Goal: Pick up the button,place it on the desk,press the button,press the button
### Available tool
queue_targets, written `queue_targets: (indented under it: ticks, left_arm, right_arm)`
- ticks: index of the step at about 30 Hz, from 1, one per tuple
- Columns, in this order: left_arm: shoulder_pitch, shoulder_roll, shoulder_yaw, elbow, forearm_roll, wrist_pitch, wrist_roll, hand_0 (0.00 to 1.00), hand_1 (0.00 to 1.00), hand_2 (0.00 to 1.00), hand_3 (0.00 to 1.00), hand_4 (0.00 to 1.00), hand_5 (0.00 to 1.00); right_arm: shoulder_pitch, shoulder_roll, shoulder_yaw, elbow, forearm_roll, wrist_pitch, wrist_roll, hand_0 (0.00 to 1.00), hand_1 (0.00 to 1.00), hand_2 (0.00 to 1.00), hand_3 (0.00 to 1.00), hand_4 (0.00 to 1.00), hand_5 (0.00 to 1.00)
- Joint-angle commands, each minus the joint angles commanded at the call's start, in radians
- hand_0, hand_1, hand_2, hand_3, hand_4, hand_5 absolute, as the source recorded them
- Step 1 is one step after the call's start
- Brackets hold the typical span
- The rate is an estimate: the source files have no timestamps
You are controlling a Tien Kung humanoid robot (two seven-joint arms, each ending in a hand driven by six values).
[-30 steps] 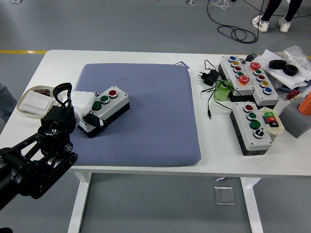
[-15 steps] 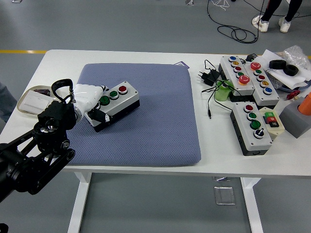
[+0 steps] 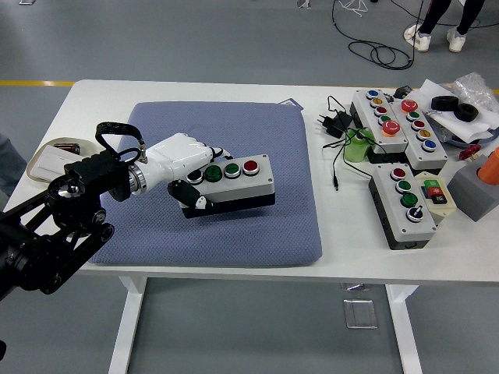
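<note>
Carried toward three o'clock, the grey four-button control box stays gripped by the left hand fingers; placing and both presses remain

The white five-fingered left hand is covering the left end of the grey four-button control box. The orange cone-shaped object is running off the right edge.

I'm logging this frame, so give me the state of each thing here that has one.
left hand: shut on the button box
button box: held over the blue mat, roughly level
control boxes on the right: resting on the table, untouched
power adapter: lying loose, cable trailing
</note>
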Motion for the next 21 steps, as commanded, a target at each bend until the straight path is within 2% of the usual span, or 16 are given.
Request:
queue_targets:
  ticks: [4, 16, 17, 21]
  left_arm:
    - [-0.017, -0.003, 0.007, 0.031, 0.0, 0.028, -0.043, 0.273, 0.26, 0.233, 0.337, 0.612, 0.137]
    - [-0.031, -0.016, 0.034, 0.099, 0.0, 0.066, -0.051, 0.304, 0.289, 0.274, 0.367, 0.597, 0.123]
    - [-0.036, -0.016, 0.047, 0.109, 0.0, 0.069, -0.051, 0.345, 0.353, 0.332, 0.383, 0.596, 0.12]
    - [-0.038, -0.017, 0.061, 0.122, 0.0, 0.07, -0.053, 0.345, 0.353, 0.332, 0.383, 0.596, 0.12]
  right_arm:
    - [0.001, 0.001, 0.001, 0.0, -0.001, 0.0, 0.0, 0.64, 0.442, 0.616, 0.56, 0.31, 0.215]
    - [0.003, 0.002, 0.003, 0.0, -0.007, 0.002, -0.002, 0.641, 0.442, 0.617, 0.56, 0.311, 0.215]
    - [0.003, 0.002, 0.004, 0.0, -0.008, 0.002, -0.002, 0.642, 0.443, 0.618, 0.561, 0.311, 0.216]
    - [0.003, 0.002, 0.004, 0.0, -0.007, 0.001, -0.001, 0.642, 0.443, 0.618, 0.561, 0.311, 0.216]
